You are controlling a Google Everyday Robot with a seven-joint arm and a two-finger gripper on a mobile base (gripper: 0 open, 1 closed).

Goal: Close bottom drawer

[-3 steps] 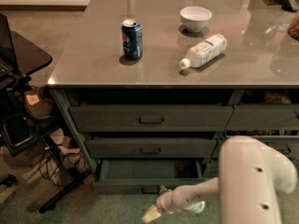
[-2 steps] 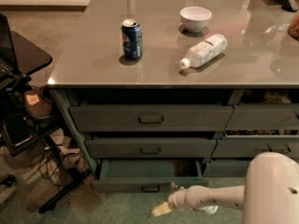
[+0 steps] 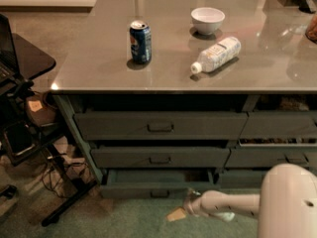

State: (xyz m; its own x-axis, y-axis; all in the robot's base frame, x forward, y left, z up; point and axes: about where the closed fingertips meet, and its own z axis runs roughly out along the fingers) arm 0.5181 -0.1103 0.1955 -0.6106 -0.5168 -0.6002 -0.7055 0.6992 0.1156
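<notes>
The bottom drawer (image 3: 133,189) is the lowest of the three wide dark grey-green drawers under the counter. It stands pulled out a little, with a dark gap showing above its flat front and its small bar handle (image 3: 159,194) at centre. My gripper (image 3: 176,214) is low over the green carpet, just in front of and slightly right of that handle, at the end of my white arm (image 3: 233,205), which reaches in from the lower right. The two drawers above sit pushed in.
On the grey counter (image 3: 89,68) stand a blue soda can (image 3: 140,42), a white bowl (image 3: 207,20) and a lying plastic bottle (image 3: 216,54). A narrower drawer stack (image 3: 280,128) is to the right. A black stand with cables (image 3: 34,148) is on the left.
My gripper has moved right towards the bottom drawer's front. The drawer sticks out slightly less than before.
</notes>
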